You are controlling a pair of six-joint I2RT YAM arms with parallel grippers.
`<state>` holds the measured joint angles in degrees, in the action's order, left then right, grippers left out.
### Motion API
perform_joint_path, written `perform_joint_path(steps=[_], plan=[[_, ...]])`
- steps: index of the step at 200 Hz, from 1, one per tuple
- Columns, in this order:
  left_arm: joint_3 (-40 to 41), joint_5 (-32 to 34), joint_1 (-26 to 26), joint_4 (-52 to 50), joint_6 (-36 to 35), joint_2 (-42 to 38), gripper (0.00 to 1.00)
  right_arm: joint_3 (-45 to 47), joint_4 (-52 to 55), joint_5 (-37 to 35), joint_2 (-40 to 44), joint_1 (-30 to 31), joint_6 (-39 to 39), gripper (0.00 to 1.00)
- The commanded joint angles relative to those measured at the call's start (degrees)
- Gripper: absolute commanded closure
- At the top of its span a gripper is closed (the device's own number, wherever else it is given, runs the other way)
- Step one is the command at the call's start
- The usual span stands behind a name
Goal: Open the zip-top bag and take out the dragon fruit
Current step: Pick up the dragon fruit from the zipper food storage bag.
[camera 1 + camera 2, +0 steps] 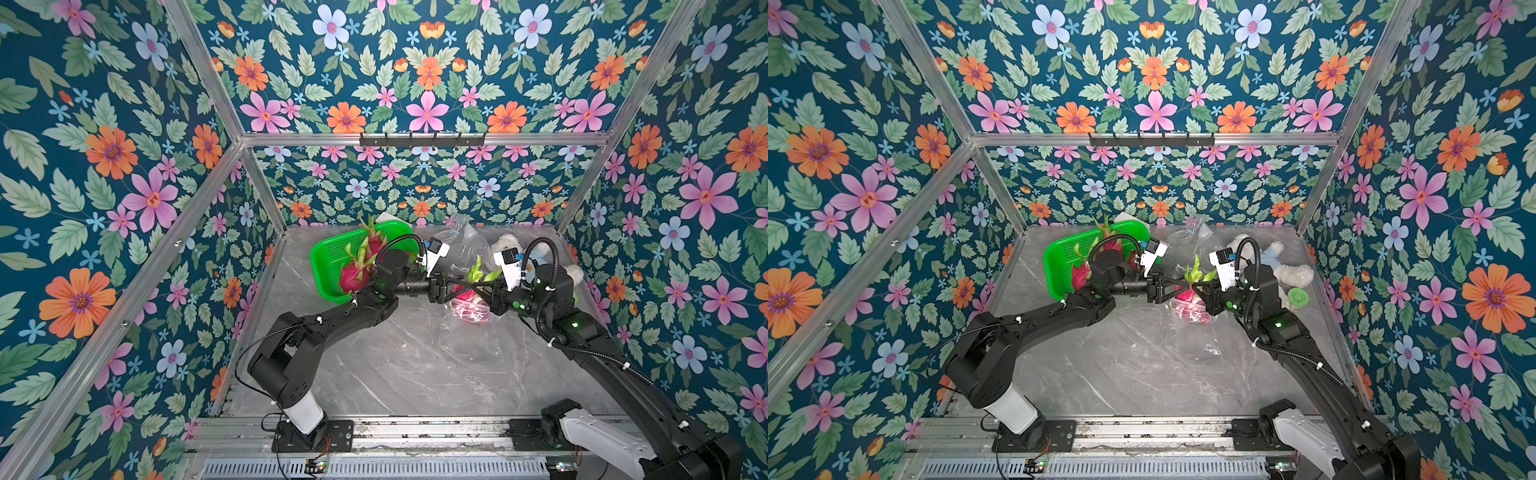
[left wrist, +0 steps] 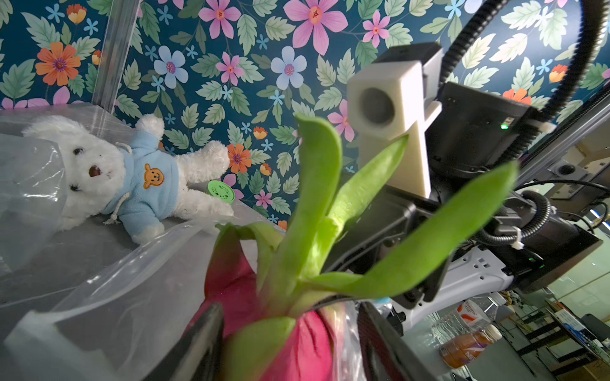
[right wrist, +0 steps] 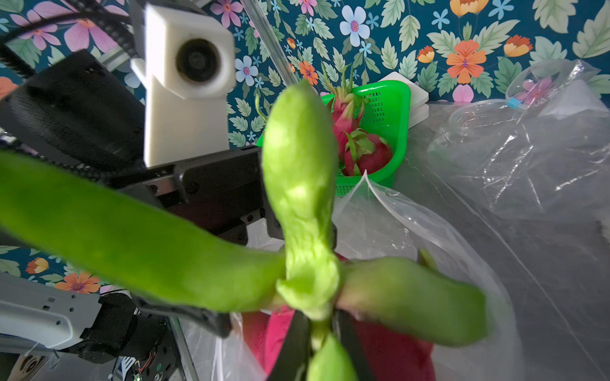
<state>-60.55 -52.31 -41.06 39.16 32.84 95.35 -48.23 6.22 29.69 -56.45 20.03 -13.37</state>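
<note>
Right gripper [image 3: 321, 325] pinching dragon fruit [image 3: 389, 356] scale, left gripper [image 2: 290, 310] straddling it, grip unclear

Lab test booth: aluminium frame [image 1: 415, 139], floral-papered walls [image 1: 104, 166], marble tabletop [image 1: 395, 365]

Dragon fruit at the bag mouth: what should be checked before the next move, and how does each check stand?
1. Bag open around the dragon fruit: ok; its green scales stick out of the mouth.
2. Right hand shut on a scale: ok.
3. Left hand gripping the pink body: cannot tell; its fingers stand either side.
4. Fruit free of the bag: not ok; the pink body sits mostly inside the plastic.
5. Basket has room: probably ok; three other fruits lie in it.
</note>
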Motion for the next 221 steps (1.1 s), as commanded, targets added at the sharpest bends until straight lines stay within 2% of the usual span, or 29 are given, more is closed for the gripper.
perform_joint_path(steps=[1, 34, 54, 70, 100, 130, 159, 174, 183, 204, 221], plan=[[0.1, -1.4, -0.1, -2.0, -1.2, 0.5, 0.31, -1.1, -6.3, 1.7, 0.2, 0.0, -1.4, 0.91], [0.3, -1.3, -0.1, -4.0, -2.9, 1.2, 0.29, -1.4, -7.3, 3.9, -0.1, 0.0, -2.7, 0.92], [0.4, -1.6, -0.1, -3.9, -3.1, 1.2, 0.33, -1.4, -7.3, 3.7, -0.2, 0.0, -2.6, 0.93], [0.4, -2.0, -0.2, -3.6, -3.1, 1.3, 0.45, -1.4, -7.4, 3.8, -0.2, -0.1, -2.8, 0.93], [0.3, -3.2, -0.2, -2.5, -2.4, 1.8, 0.75, -1.0, -8.8, 4.4, -0.2, 0.0, -3.5, 0.93], [0.4, -3.8, -0.3, 0.3, -0.2, 2.2, 0.78, -0.9, -10.9, 6.4, -1.0, -0.1, -4.7, 0.93], [0.1, -3.7, -0.3, 2.0, 1.1, 2.3, 0.88, -1.0, -10.7, 6.9, -1.7, 0.0, -4.7, 0.90], [0.0, -3.5, -0.3, 2.2, 1.3, 2.2, 0.96, -1.1, -10.1, 6.4, -1.1, 0.0, -4.0, 0.89], [-0.1, -3.3, -0.3, 2.2, 1.3, 2.2, 0.97, -1.2, -9.4, 5.9, -0.6, 0.0, -3.5, 0.84], [-0.6, -2.2, 0.0, 1.0, 0.9, 2.2, 0.98, -1.6, -6.8, 3.8, 1.4, -0.1, -2.2, 0.55], [-1.4, 0.0, 0.4, -2.9, -1.6, 2.1, 0.99, -2.4, -2.7, 1.4, 3.7, 0.0, 0.1, 0.40]])
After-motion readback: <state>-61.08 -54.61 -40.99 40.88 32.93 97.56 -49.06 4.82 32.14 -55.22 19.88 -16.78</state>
